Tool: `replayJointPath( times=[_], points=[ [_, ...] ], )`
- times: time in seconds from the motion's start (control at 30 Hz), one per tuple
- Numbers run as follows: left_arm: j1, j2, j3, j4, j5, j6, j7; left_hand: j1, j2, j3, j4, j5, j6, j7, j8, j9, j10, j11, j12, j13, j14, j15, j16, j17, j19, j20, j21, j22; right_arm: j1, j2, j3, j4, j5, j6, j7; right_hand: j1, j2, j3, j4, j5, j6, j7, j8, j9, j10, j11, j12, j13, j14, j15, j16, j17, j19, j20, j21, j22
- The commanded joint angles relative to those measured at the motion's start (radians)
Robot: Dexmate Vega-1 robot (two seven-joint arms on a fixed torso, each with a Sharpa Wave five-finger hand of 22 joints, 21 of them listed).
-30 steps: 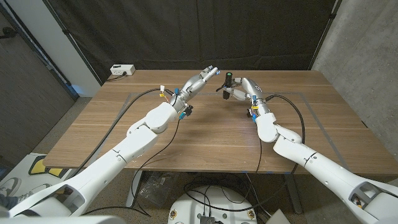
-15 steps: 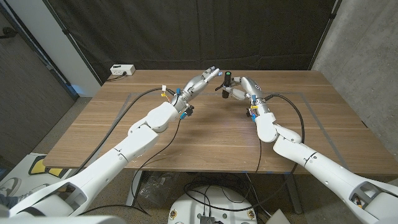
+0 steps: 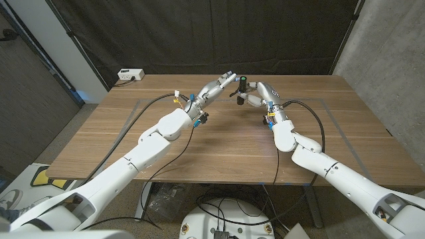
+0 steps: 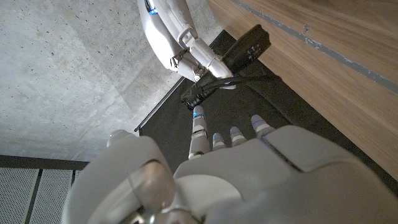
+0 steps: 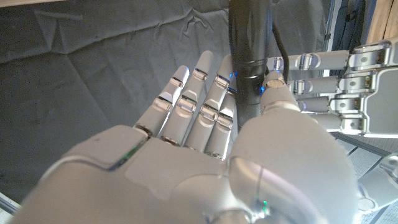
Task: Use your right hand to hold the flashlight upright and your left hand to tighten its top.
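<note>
The left hand (image 3: 219,85) reaches toward the flashlight (image 3: 244,84) with fingers apart and holding nothing, its fingertips just beside the top but apparently not on it. The flashlight stands upright above the counter (image 3: 226,143) at its far middle, gripped by the right hand (image 3: 255,94). Holding looks done; tightening is left.

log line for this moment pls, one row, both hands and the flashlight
right hand: holds flashlight upright over the table | left hand: fingers apart beside its top, contact unclear | top tightening: cannot tell
</note>
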Motion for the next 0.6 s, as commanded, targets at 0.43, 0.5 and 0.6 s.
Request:
replayJointPath(
  times=[0.43,0.5,0.6],
  points=[
    [-0.046,-0.020,0.019,0.039,0.003,-0.026,-0.039,0.006,-0.004,-0.005,-0.004,-0.005,0.004,-0.007,0.003,0.005,-0.053,-0.003,0.005,0.003,-0.149,-0.002,0.003,0.001,-0.248,0.007,-0.001,0.002,-0.026,-0.004,0.022,-0.049,-0.021,0.010,-0.030,0.064,0.073,0.086,0.064,0.006,0.105,-0.097,0.003,0.005,0.061,-0.051,0.003,0.006,0.012,-0.084,-0.002,0.002,-0.003,-0.061,-0.004,0.002],
    [-0.038,-0.015,0.014,0.028,0.006,-0.023,-0.030,0.007,-0.004,-0.005,-0.004,-0.005,0.004,-0.009,0.002,0.005,-0.053,-0.003,0.005,0.003,-0.149,-0.002,0.003,0.001,-0.248,0.008,-0.001,0.002,-0.026,-0.002,0.022,-0.047,-0.020,0.009,-0.028,0.064,0.073,0.086,0.064,0.006,0.106,-0.097,0.002,0.005,0.060,-0.052,0.002,0.006,0.012,-0.085,-0.002,0.002,-0.003,-0.061,-0.005,0.002],
    [-0.021,-0.007,0.006,0.007,0.007,-0.013,-0.014,0.007,-0.004,-0.006,-0.003,-0.006,0.003,-0.009,0.002,0.005,-0.053,-0.003,0.005,0.003,-0.148,-0.002,0.003,0.001,-0.246,0.008,0.000,0.002,-0.024,0.000,0.020,-0.042,-0.019,0.007,-0.023,0.064,0.074,0.087,0.064,0.006,0.106,-0.097,0.002,0.005,0.059,-0.052,0.001,0.005,0.012,-0.085,-0.002,0.002,-0.003,-0.060,-0.005,0.002]
  ],
)
